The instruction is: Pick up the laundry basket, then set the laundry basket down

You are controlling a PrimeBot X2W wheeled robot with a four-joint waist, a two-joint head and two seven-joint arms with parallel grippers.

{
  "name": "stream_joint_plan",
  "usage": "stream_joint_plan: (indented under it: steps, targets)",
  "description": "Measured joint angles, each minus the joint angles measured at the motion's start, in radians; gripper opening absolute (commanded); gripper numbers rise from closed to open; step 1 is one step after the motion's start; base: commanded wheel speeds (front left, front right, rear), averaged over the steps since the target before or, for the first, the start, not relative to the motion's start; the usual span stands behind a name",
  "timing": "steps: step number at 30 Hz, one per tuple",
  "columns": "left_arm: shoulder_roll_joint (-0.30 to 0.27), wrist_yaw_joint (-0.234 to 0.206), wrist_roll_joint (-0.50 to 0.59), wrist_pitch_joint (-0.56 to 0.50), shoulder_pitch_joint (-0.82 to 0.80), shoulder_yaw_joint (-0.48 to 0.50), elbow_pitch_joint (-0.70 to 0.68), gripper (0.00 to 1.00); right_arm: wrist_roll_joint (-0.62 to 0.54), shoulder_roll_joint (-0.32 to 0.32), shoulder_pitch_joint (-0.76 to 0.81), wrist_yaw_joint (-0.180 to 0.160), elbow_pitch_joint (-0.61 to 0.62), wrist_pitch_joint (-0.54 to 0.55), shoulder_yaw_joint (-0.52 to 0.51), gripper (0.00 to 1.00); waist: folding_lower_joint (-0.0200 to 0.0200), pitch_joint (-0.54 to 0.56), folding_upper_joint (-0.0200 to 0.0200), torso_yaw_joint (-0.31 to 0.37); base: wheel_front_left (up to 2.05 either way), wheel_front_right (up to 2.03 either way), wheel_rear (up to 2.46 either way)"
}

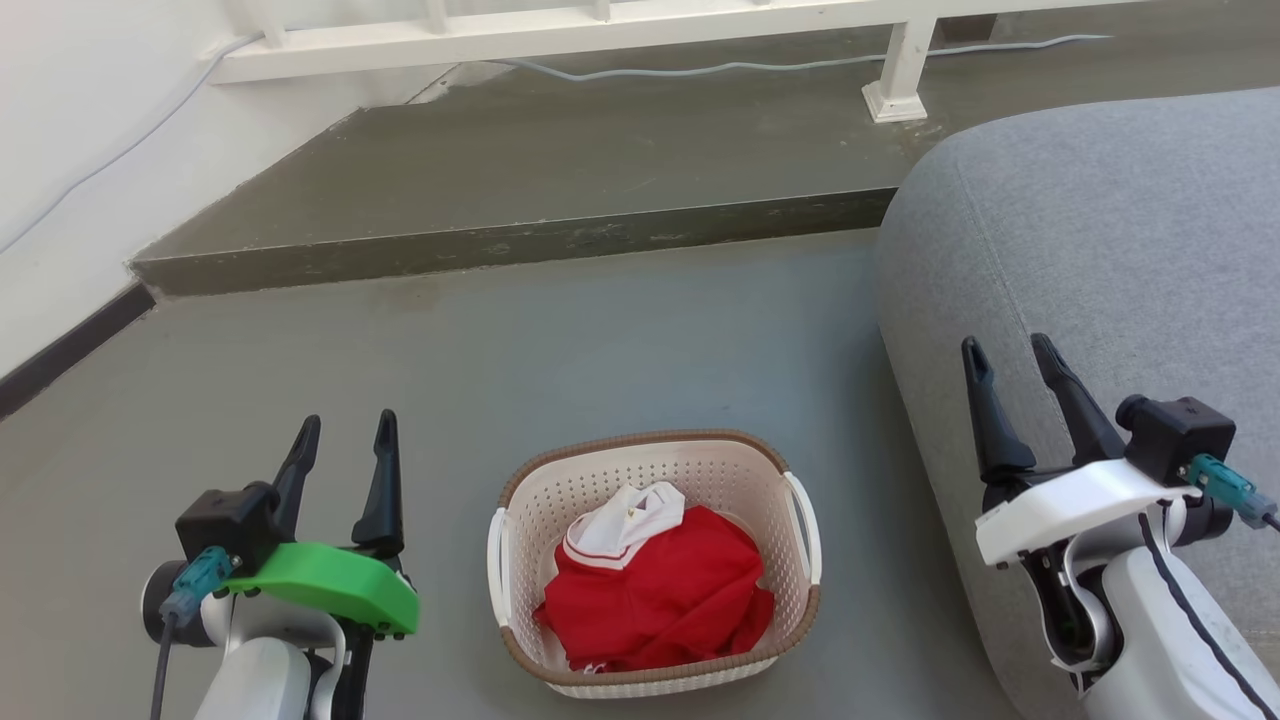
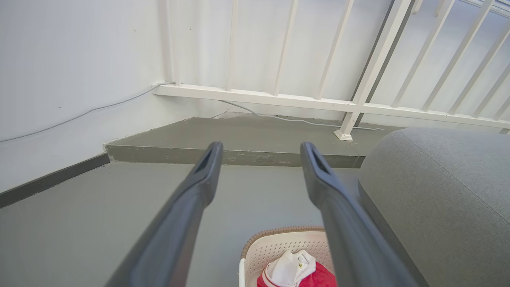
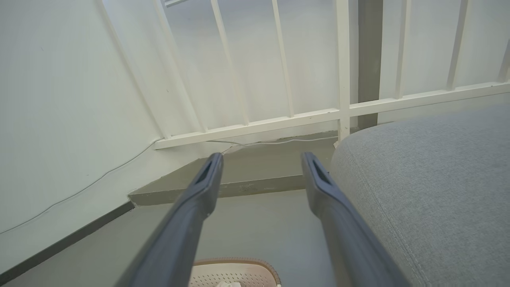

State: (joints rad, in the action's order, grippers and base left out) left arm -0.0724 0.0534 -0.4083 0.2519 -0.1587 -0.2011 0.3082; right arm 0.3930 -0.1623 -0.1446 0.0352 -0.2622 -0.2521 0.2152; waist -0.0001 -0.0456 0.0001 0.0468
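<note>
The left tool (image 1: 349,420) and the right tool (image 1: 1006,345) hang low at either side of the head view, fingers pointing away from the robot. Each has its two dark fingers spread apart with nothing between them.

The laundry basket (image 1: 600,488) stands upright on the grey floor (image 1: 620,330) between the two tools, apart from both and nearer the left one. Its white handles face left and right, and its long axis appears to run across the view from handle to handle, about square to the robot. Inside lies a crumpled red garment (image 1: 670,595) with a white collar (image 1: 625,520) uppermost.

To the basket's right, near but not touching it, is the rounded end of a grey sofa (image 1: 1100,240); the right tool is above its edge. Beyond the open floor rises a low step (image 1: 560,160). On it stands a white railing (image 1: 600,30) with a pale cable (image 1: 700,68) trailing along its foot. A white wall (image 1: 80,120) closes the left.
</note>
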Motion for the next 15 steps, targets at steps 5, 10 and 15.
stream_joint_plan:
  steps: [5,10,15]
  targets:
    - [0.003,0.007,0.004,0.000,0.002,0.006,0.000,1.00,-0.016,0.005,0.012,0.008,0.001,0.000,-0.009,1.00,0.0000,0.000,-0.0001,0.000,0.00,0.00,0.00]
    - [0.011,0.013,0.009,0.000,0.013,0.009,-0.002,1.00,-0.023,0.008,0.012,0.011,0.002,0.000,-0.017,1.00,0.0000,-0.001,0.0000,0.001,0.00,0.00,0.00]
    - [0.025,0.018,0.008,-0.002,0.025,0.004,0.023,0.00,-0.024,0.018,0.025,0.016,-0.022,0.000,-0.015,0.00,0.0000,-0.002,0.0000,0.001,0.00,0.00,0.00]
